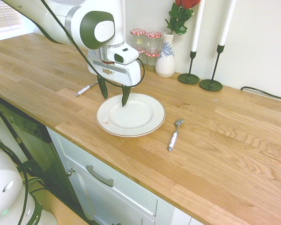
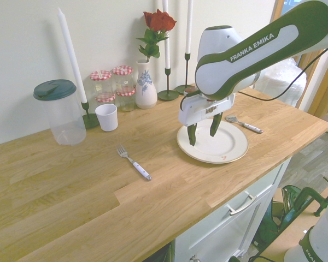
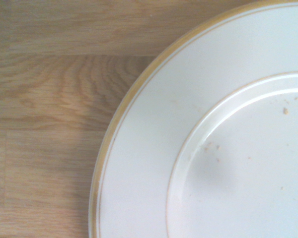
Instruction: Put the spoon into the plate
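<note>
A white two-finger gripper with dark fingers [image 1: 115,96] hangs over the round cream-white plate with a wide flat rim [image 1: 105,123], its fingers spread apart and nothing between them. The fingertips point down above the plate, toward the side nearer the fork.

The small metal spoon with a white handle [image 1: 173,137] lies on the pale wooden worktop [image 1: 215,173], just beside the plate and apart from it, on the opposite side from the white-handled metal fork with visible tines [image 2: 133,162]. Both pieces of cutlery lie flat on the wood.

The plate rests on the worktop near its front edge. It has a small reddish mark on its rim, and the wrist view shows a gold-coloured edge line and a few brownish crumbs inside.

Toward the wall stand glass jars with red-and-white checked lids [image 2: 124,87], a white vase with a blue pattern and a red rose [image 2: 146,87], a small white cup [image 2: 106,118], a clear plastic container with a dark lid [image 2: 67,117], and tall white candles in dark metal holders [image 1: 193,61].
</note>
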You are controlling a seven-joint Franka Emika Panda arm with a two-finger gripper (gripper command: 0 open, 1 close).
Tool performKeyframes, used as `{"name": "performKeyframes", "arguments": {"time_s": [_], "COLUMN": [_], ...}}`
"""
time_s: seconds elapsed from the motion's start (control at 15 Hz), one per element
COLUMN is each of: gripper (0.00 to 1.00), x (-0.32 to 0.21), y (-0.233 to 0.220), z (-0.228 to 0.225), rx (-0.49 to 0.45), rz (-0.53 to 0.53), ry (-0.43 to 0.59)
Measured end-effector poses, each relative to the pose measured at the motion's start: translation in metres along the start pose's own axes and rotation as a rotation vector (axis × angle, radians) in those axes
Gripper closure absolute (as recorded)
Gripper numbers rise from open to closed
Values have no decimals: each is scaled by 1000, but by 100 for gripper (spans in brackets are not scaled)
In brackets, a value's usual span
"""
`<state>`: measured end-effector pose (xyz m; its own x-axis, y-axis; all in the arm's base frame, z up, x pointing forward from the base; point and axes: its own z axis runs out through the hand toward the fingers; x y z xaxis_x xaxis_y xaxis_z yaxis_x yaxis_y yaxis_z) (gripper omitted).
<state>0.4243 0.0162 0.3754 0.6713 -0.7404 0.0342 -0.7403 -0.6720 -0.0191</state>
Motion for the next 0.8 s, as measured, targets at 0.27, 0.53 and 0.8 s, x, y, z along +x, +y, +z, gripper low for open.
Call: {"name": "performKeyframes", "arguments": {"time_s": [0.27, 0.53, 0.8], "gripper": [0, 0, 0], "x": [5, 65, 116], "y": [-4, 35, 94], "z": [-12, -71, -78], "rx": [8, -22, -49], "rz": [-86, -210, -185], "ry": [8, 14, 43]}}
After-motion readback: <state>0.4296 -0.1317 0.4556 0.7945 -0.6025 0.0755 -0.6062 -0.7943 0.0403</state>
